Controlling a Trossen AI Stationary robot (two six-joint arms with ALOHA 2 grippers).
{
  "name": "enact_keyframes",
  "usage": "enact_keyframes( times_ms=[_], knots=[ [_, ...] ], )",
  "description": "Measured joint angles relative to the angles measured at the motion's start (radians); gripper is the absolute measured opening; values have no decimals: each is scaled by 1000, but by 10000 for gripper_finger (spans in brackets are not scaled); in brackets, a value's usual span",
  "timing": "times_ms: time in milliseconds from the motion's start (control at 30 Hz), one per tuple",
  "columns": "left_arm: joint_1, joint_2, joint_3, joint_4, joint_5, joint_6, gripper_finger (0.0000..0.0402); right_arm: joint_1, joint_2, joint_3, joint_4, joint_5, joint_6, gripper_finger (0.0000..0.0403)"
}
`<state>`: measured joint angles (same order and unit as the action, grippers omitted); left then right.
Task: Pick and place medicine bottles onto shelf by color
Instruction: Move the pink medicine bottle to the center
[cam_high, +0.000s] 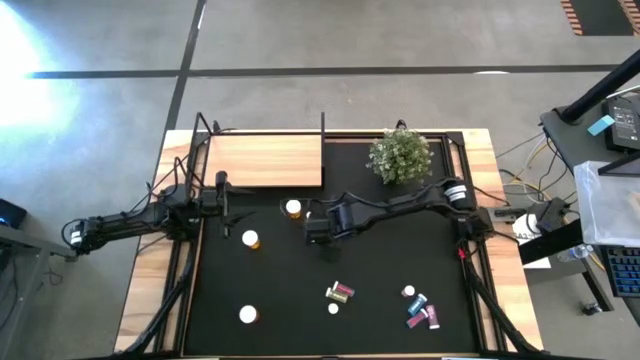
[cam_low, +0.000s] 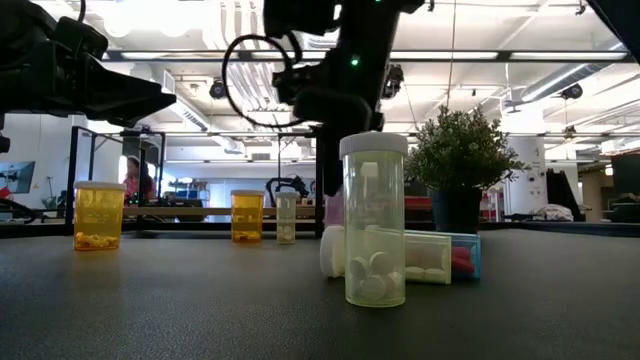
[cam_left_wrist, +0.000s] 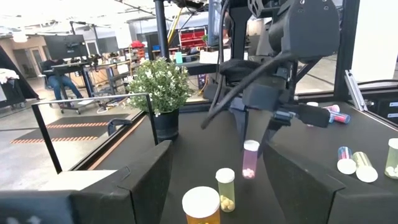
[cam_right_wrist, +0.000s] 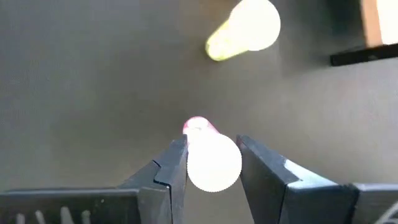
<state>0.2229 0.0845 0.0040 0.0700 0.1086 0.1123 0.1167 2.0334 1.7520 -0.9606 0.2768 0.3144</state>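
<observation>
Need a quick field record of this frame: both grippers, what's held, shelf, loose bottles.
right gripper: shut on pink bottle, above the mat
left gripper: open, empty, beside the shelf
shelf: no bottles on it
mat: bottles scattered, standing and lying
yellowish bottle: upright, near the held pink bottle
plant: far edge, right of the shelf

Robotics lab, exposed ceiling ducts (cam_low: 250, 75), workbenches (cam_left_wrist: 93, 71), concrete floor (cam_high: 300, 40)

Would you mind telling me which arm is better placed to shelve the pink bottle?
The right: its gripper is shut on the pink bottle, near the shelf.
</observation>
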Motion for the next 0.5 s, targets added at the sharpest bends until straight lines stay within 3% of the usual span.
enact_keyframes(
  times_ms=[500],
  knots=[
    [0, 0, 0, 0, 0, 0, 235, -37, 34, 40, 67, -90, -107, 117]
  ],
)
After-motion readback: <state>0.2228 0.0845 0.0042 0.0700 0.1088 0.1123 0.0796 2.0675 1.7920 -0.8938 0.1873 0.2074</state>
